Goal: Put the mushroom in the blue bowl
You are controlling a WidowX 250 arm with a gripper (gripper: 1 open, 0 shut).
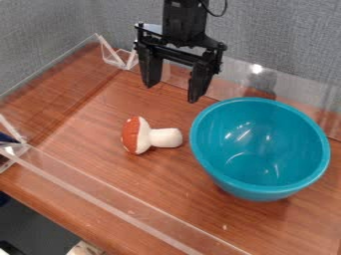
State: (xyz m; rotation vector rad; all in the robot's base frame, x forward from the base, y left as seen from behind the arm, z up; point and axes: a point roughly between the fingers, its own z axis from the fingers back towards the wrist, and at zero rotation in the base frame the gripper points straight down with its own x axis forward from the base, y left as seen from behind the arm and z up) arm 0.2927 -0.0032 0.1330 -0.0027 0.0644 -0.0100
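The mushroom (147, 134) lies on its side on the table (80, 115), cap pointing to nine o'clock. My pincer (177, 90) hangs at its one o'clock, jaws wide and empty. The blue bowl (260, 149) stands just beside the stem at three o'clock.

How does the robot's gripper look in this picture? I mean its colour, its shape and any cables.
The gripper is all black. A narrow black wrist block widens into a flat crossbar, from which two long, blocky jaws reach down, each ending in a squared tip. A thin dark cable seems to curl beside the wrist at the picture's top edge. No markings or labels can be made out.
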